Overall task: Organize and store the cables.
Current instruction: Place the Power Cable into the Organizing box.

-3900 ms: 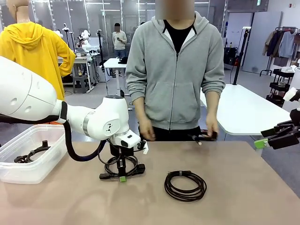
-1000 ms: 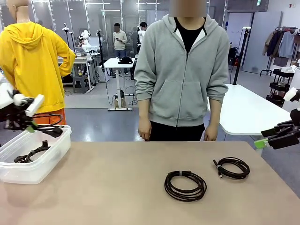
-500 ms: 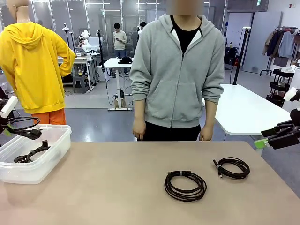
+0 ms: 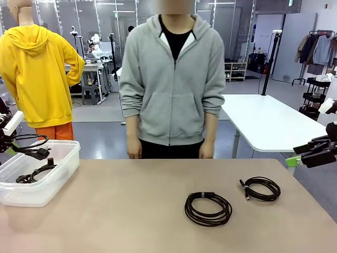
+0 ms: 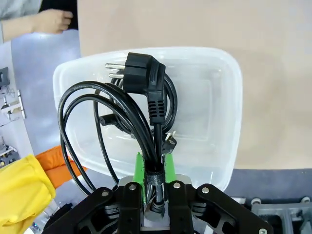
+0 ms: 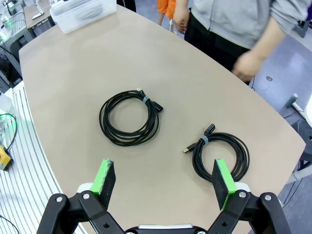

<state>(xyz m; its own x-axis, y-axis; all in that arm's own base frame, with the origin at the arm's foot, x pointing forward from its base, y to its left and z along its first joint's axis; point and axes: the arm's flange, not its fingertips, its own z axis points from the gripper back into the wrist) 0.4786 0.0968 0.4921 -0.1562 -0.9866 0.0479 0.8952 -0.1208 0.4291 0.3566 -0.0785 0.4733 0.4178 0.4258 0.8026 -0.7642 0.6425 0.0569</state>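
In the left wrist view my left gripper (image 5: pixel 155 173) is shut on the tied part of a coiled black cable with a power plug (image 5: pixel 146 92). It hangs over the clear plastic bin (image 5: pixel 224 122). From the front, that gripper (image 4: pixel 11 146) sits at the far left edge with the held cable (image 4: pixel 30 147) just above the bin (image 4: pixel 52 184), where another cable (image 4: pixel 34 173) lies. Two coiled cables lie on the table, one in the middle (image 4: pixel 208 209) and one to its right (image 4: pixel 260 188). My right gripper (image 6: pixel 164 178) hovers open high up to the right of both coils (image 6: pixel 129 116) (image 6: pixel 222 156).
A person in a grey hoodie (image 4: pixel 171 79) stands at the far edge, hands (image 4: pixel 133 153) hanging at the sides and off the table. The right gripper (image 4: pixel 305 157) sits beyond the table's right edge. Bare tabletop (image 4: pixel 121 211) lies between the bin and the coils.
My left gripper has carried the cable from the table's middle to the far left and raised it over the bin. The person has stepped left. My right arm has not moved.
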